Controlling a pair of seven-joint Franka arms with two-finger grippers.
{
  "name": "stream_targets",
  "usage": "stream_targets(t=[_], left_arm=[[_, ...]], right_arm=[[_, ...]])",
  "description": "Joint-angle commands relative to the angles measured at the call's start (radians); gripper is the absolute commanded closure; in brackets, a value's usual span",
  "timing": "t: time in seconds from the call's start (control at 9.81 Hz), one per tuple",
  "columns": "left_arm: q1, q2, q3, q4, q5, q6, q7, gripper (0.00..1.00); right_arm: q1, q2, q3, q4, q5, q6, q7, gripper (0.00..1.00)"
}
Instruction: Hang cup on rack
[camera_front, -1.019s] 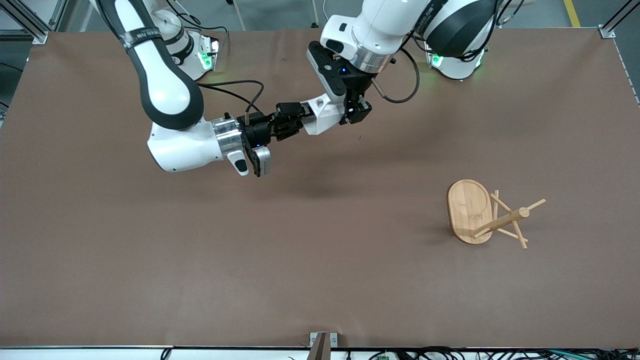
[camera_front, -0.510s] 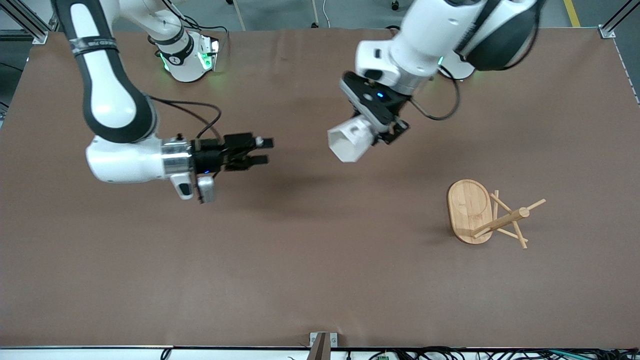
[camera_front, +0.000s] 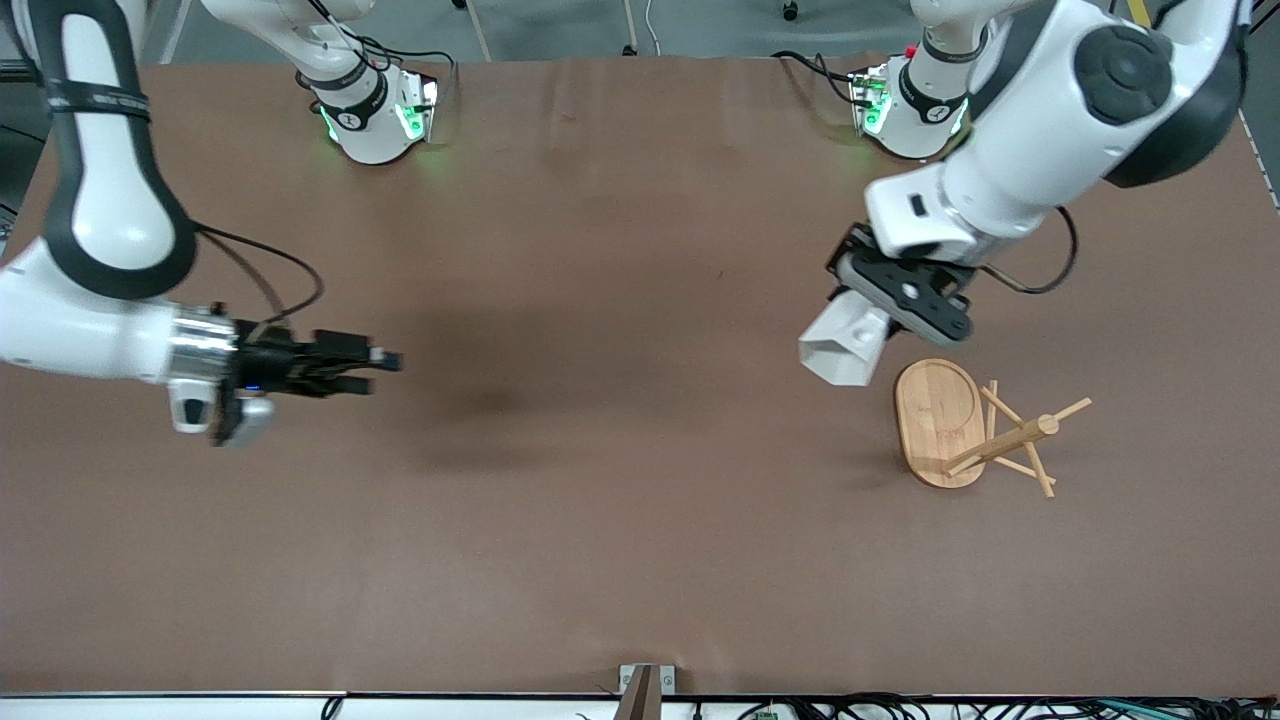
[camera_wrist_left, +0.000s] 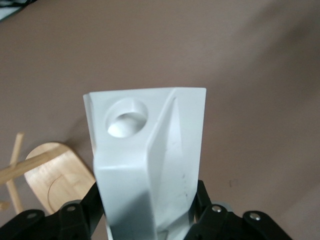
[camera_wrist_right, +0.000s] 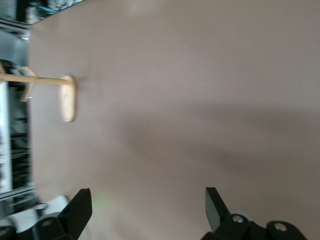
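The white faceted cup is held in the air by my left gripper, which is shut on its base end. In the left wrist view the cup fills the middle between my fingers, its blocky handle and round hole facing the camera. The cup is over bare table just beside the rack's base, on the side toward the right arm. The wooden rack stands upright on its oval base, with thin pegs angled off the post. My right gripper is open and empty over the table at the right arm's end.
The brown table carries nothing but the rack. The rack shows small in the right wrist view and its base at the edge of the left wrist view. Both arm bases stand along the table's back edge.
My left arm has carried the cup from over the table's middle to beside the rack. My right gripper has let go of the cup and drawn back toward its own end.
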Motion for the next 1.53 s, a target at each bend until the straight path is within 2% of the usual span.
stream_targets(t=[0.0,0.31,0.41,0.71,1.12,1.22,1.43], left_arm=[[0.080,-0.007,-0.005,-0.086,-0.031,0.005,-0.017,0.98],[0.137,0.015,-0.002,-0.137,-0.020,0.012,-0.039,0.98],[0.137,0.031,-0.002,-0.140,-0.017,0.015,-0.036,0.98],[0.157,0.093,-0.002,-0.142,-0.012,0.032,-0.019,0.97],[0.157,0.166,-0.002,-0.120,0.075,0.048,-0.013,0.97],[0.157,0.182,-0.002,-0.113,0.083,0.048,-0.013,0.97],[0.163,0.190,-0.002,-0.113,0.118,0.048,-0.002,0.97]], right_arm=[[-0.083,-0.087,0.016,-0.002,-0.191,-0.008,0.019,0.00],[-0.103,-0.121,0.019,0.111,-0.482,-0.027,0.087,0.00],[-0.096,-0.126,0.028,0.143,-0.545,-0.037,0.129,0.00],[-0.048,-0.143,0.031,0.211,-0.587,-0.106,0.333,0.00],[-0.030,-0.134,-0.002,0.395,-0.646,-0.312,0.342,0.00],[-0.021,-0.152,-0.013,0.389,-0.675,-0.356,0.347,0.00],[-0.019,-0.208,-0.027,0.325,-0.713,-0.347,0.348,0.00]])
